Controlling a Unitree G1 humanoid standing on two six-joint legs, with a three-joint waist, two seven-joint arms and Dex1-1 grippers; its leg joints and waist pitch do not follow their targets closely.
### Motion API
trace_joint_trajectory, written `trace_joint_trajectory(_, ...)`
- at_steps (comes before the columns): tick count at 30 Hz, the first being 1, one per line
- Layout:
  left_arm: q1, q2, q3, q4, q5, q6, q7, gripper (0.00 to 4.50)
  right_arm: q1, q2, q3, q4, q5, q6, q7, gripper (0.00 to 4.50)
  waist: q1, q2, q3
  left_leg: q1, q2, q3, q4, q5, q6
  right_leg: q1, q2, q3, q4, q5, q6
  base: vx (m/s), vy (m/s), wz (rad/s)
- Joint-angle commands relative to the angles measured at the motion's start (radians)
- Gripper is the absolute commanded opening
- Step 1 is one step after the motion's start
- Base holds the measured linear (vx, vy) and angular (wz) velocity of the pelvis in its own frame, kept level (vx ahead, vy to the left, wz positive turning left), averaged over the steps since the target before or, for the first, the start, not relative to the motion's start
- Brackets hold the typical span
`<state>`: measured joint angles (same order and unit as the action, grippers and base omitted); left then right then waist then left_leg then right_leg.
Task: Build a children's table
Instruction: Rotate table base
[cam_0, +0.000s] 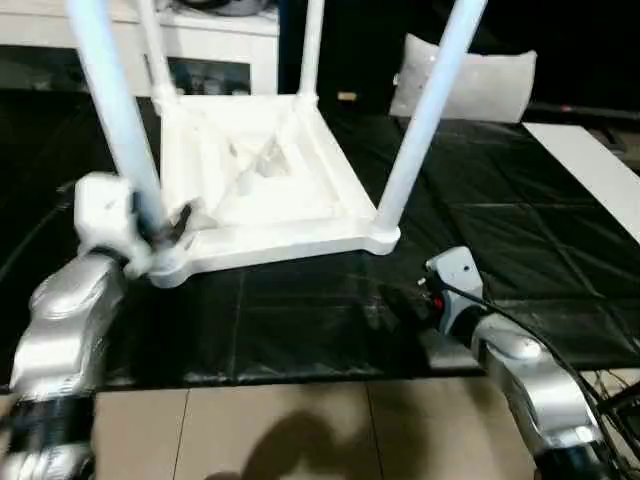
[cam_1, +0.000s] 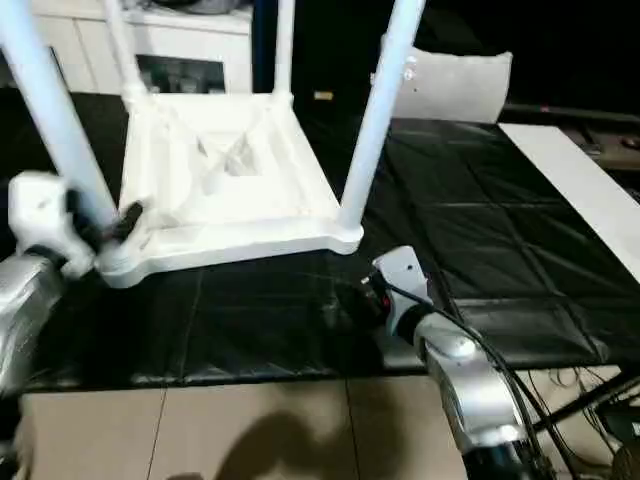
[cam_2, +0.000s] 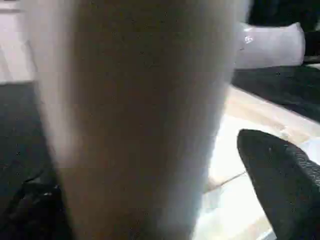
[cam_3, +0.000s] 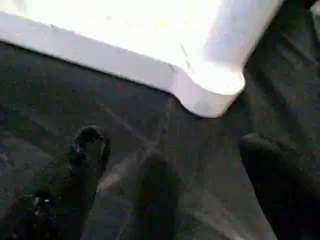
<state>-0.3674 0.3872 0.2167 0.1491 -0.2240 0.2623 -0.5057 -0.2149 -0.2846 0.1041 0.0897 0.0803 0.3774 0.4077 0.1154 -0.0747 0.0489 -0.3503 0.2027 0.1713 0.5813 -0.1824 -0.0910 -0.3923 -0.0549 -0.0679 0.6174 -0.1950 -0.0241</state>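
A black mat (cam_0: 300, 320) covers a raised worktop, with pale floor tiles (cam_0: 300, 430) below past its near edge. On the mat the table (cam_0: 260, 180) lies upside down, its ribbed underside facing up and all four legs standing in the corner sockets. The near left leg (cam_0: 115, 110) and the near right leg (cam_0: 425, 120) rise past the top of the head views, and the two far legs (cam_0: 312, 45) stand behind them. Beyond the table a white cabinet (cam_0: 210, 50) lines the back, and a pale cushion (cam_0: 465, 85) sits to its right on the mat. A white strip (cam_0: 590, 170) lies along the mat's right side. The left pincer (cam_0: 165, 228) is at the base of the near left leg, its fingers (cam_2: 280, 180) set wide to either side of the leg, which sits between them; whether they press on it cannot be told. The right pincer (cam_3: 170, 180) hovers low over the mat just short of the near right corner socket (cam_3: 210, 92), spread wide with nothing in it.
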Motion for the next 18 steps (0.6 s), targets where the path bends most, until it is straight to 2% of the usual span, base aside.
trace_joint_trajectory(1, 0.002, 0.003, -0.089, -0.042, -0.073, 0.02, -0.188, 4.46, -0.033, -0.01, -0.003, 0.06, -0.016, -0.01, -0.005, 4.5, 0.004, 0.012, -0.056, 0.008, 0.027, -0.009, -0.069, -0.195, -0.023, 0.044, -0.081, 0.054, -0.069, -0.13, -0.144, 0.0, 0.0, 0.0)
trace_joint_trajectory(2, 0.002, 0.003, -0.089, -0.042, -0.073, 0.02, -0.188, 4.46, -0.033, -0.01, -0.003, 0.06, -0.016, -0.01, -0.005, 4.5, 0.007, 0.017, -0.058, 0.009, 0.026, -0.01, -0.068, -0.186, -0.025, 0.045, -0.084, 0.054, -0.064, -0.128, -0.148, 0.0, 0.0, 0.0)
trace_joint_trajectory(3, 0.008, 0.008, -0.127, -0.074, -0.133, 0.073, -0.301, 4.46, -0.057, -0.017, 0.002, 0.117, -0.027, -0.02, -0.002, 4.5, 0.008, 0.008, -0.057, 0.012, 0.028, -0.005, -0.067, -0.18, -0.025, 0.04, -0.084, 0.054, -0.065, -0.129, -0.154, 0.0, 0.0, 0.0)
trace_joint_trajectory(4, 0.008, 0.012, -0.155, -0.092, -0.171, 0.113, -0.373, 4.46, -0.078, -0.022, 0.005, 0.165, -0.035, -0.033, 0.001, 4.5, 0.013, 0.013, -0.056, 0.013, 0.028, -0.004, -0.068, -0.179, -0.026, 0.038, -0.081, 0.054, -0.063, -0.125, -0.161, 0.0, 0.0, 0.0)
trace_joint_trajectory(5, 0.008, 0.012, -0.155, -0.092, -0.171, 0.113, -0.373, 4.46, -0.078, -0.022, 0.005, 0.165, -0.035, -0.033, 0.001, 4.5, 0.014, 0.013, -0.056, 0.014, 0.028, -0.003, -0.067, -0.178, -0.029, 0.038, -0.083, 0.054, -0.06, -0.121, -0.165, 0.0, 0.0, 0.0)
trace_joint_trajectory(6, 0.004, 0.012, -0.191, -0.101, -0.197, 0.156, -0.431, 4.46, -0.11, -0.025, 0.005, 0.235, -0.042, -0.061, 0.003, 4.5, 0.021, 0.018, -0.056, 0.014, 0.029, -0.003, -0.068, -0.179, -0.033, 0.038, -0.082, 0.054, -0.06, -0.116, -0.164, 0.0, 0.0, 0.0)
trace_joint_trajectory(9, -0.021, -0.005, -0.267, -0.081, -0.214, 0.188, -0.508, 4.46, -0.187, -0.029, 0.006, 0.387, -0.059, -0.132, 0.008, 4.5, 0.018, 0.012, -0.055, 0.01, 0.025, -0.001, -0.067, -0.186, -0.039, 0.043, -0.083, 0.055, -0.06, -0.118, -0.164, 0.0, 0.0, 0.0)
trace_joint_trajectory(10, -0.021, -0.005, -0.267, -0.081, -0.214, 0.188, -0.508, 4.46, -0.187, -0.029, 0.006, 0.387, -0.059, -0.132, 0.008, 4.5, 0.018, 0.013, -0.057, 0.01, 0.024, -0.001, -0.067, -0.189, -0.041, 0.046, -0.083, 0.054, -0.063, -0.139, -0.159, 0.0, 0.0, 0.0)
trace_joint_trajectory(11, -0.054, -0.052, -0.307, -0.062, -0.209, 0.173, -0.518, 4.46, -0.248, -0.039, 0.009, 0.497, -0.08, -0.163, 0.003, 4.5, 0.018, 0.011, -0.057, 0.008, 0.023, 0.0, -0.064, -0.173, -0.039, 0.046, -0.082, 0.056, -0.06, -0.127, -0.159, 0.0, 0.0, 0.0)
trace_joint_trajectory(12, -0.064, -0.066, -0.313, -0.052, -0.199, 0.159, -0.509, 4.46, -0.26, -0.041, 0.01, 0.519, -0.085, -0.166, 0.0, 4.5, 0.018, 0.011, -0.057, 0.01, 0.024, 0.001, -0.064, -0.177, -0.038, 0.044, -0.083, 0.056, -0.063, -0.133, -0.163, 0.0, 0.0, 0.0)
trace_joint_trajectory(13, -0.1, -0.115, -0.329, -0.009, -0.156, 0.106, -0.472, 4.46, -0.298, -0.049, 0.008, 0.589, -0.1, -0.176, -0.012, 4.5, 0.017, 0.007, -0.056, 0.007, 0.023, 0.0, -0.063, -0.178, -0.037, 0.046, -0.081, 0.056, -0.063, -0.141, -0.159, 0.0, 0.0, 0.0)
trace_joint_trajectory(14, -0.101, -0.116, -0.329, -0.007, -0.155, 0.105, -0.47, 4.46, -0.299, -0.049, 0.008, 0.591, -0.101, -0.176, -0.013, 4.5, 0.018, 0.002, -0.055, 0.006, 0.023, 0.001, -0.062, -0.178, -0.036, 0.047, -0.08, 0.056, -0.066, -0.15, -0.153, 0.0, 0.0, 0.0)
trace_joint_trajectory(15, -0.116, -0.132, -0.332, 0.013, -0.136, 0.083, -0.453, 4.46, -0.312, -0.051, 0.007, 0.615, -0.105, -0.179, -0.018, 4.5, 0.019, 0.003, -0.057, 0.005, 0.023, 0.0, -0.061, -0.175, -0.033, 0.05, -0.083, 0.057, -0.065, -0.156, -0.148, 0.0, 0.0, 0.0)
trace_joint_trajectory(16, -0.131, -0.146, -0.334, 0.037, -0.115, 0.065, -0.431, 4.46, -0.321, -0.054, 0.006, 0.63, -0.108, -0.182, -0.022, 4.5, 0.019, -0.005, -0.058, 0.001, 0.023, -0.001, -0.06, -0.163, -0.031, 0.054, -0.083, 0.056, -0.064, -0.155, -0.136, 0.0, 0.0, 0.0)
trace_joint_trajectory(18, -0.153, -0.166, -0.334, 0.069, -0.09, 0.042, -0.39, 4.46, -0.332, -0.057, 0.006, 0.644, -0.113, -0.183, -0.031, 4.5, 0.018, -0.005, -0.06, 0.001, 0.022, -0.001, -0.057, -0.15, -0.023, 0.053, -0.081, 0.055, -0.063, -0.151, -0.124, 0.0, 0.0, 0.0)
